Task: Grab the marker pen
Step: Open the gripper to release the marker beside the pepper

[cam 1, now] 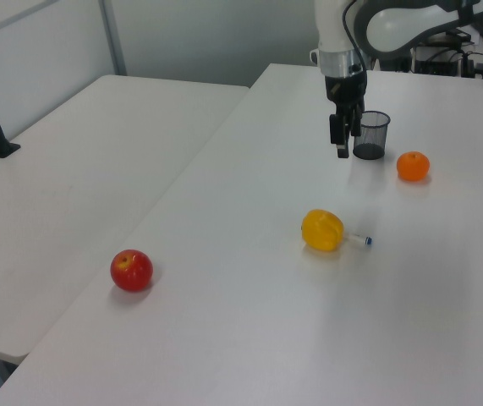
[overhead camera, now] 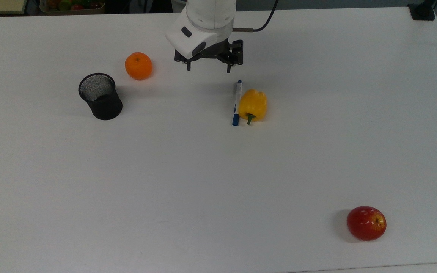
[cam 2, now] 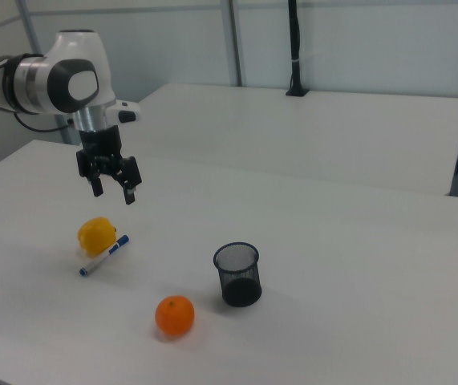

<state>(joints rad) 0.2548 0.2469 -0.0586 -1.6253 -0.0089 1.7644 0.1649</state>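
The marker pen (overhead camera: 236,102) lies flat on the white tabletop (overhead camera: 203,182), pressed along the side of the yellow pepper (overhead camera: 253,105) that faces the top view's left. Its dark blue cap points to 6 o'clock in the top view and its small blue end to 12 o'clock. In the right view the marker pen (cam 2: 105,255) lies slanted in front of the pepper (cam 2: 97,235), and in the left view a short stub of it (cam 1: 358,240) pokes out at the pepper's (cam 1: 322,230) 3 o'clock.

The gripper (overhead camera: 208,68) hangs above the tabletop at roughly 11 o'clock from the pen in the top view, well clear of it. Its jaws are spread wide and hold nothing; the right view shows the gripper (cam 2: 115,191) with its two fingers plainly apart and daylight between them.

So, judged from how things lie, the taking is not done: the pen is untouched by the jaws and no part of it is lifted. What is left is the whole grasp: bringing the jaws over the barrel, lowering, closing and raising. The pepper touching the barrel probably makes this awkward, since one finger has little room on that side; the free end near the cap may be the easier place to pinch.

Elsewhere, well apart from the pen, stand a black mesh cup (overhead camera: 100,96), an orange (overhead camera: 138,66) and a red apple (overhead camera: 366,223).
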